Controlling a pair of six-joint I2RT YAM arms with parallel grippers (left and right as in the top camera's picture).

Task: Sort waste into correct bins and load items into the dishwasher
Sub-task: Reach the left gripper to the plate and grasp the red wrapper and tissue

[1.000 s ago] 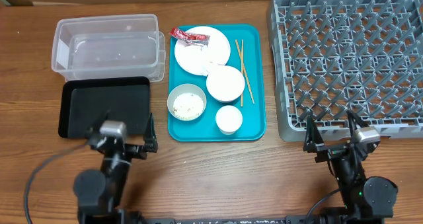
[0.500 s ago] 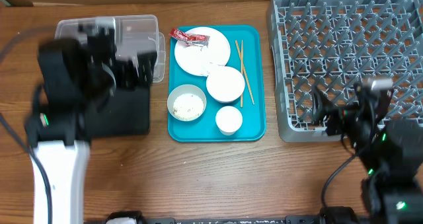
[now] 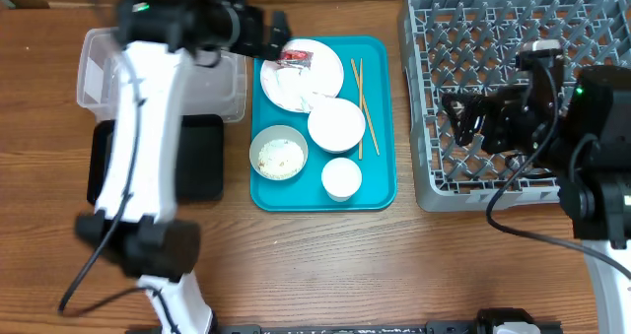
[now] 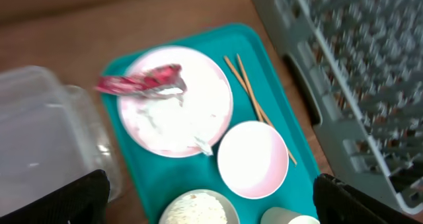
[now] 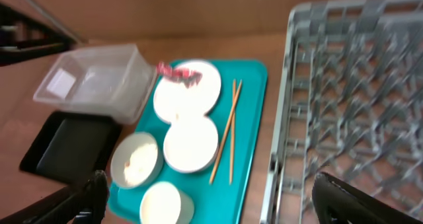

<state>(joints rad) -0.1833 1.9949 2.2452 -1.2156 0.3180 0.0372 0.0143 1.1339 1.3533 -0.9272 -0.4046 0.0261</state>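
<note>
Hovering by the tabletop's far edge, left end effector (image 4: pixel 211 201) is gaping near the red wrapper (image 4: pixel 141 82); right end effector (image 5: pixel 210 197) is spread too; nothing sorted, rack (image 3: pixel 513 78) bare.

No legible txt, labels or nos. in any view; red wrapper (image 4: pixel 140 80) too blurred.

Beneath and just ahead of the left gripper (image 3: pixel 276 33), the pale white-pink round plate (image 4: pixel 206 78) lies on the flat teal plastic tray (image 4: pixel 132 174). On the plate are the small red crinkly wrapper (image 4: pixel 140 82) and a crumpled white paper napkin (image 4: pixel 166 115). To the gripper's right lie two thin wooden chopsticks (image 4: pixel 254 105), then the large grey plastic dish rack (image 4: pixel 357 72). To its left is the clear rectangular plastic tub (image 4: pixel 39 138).
</note>
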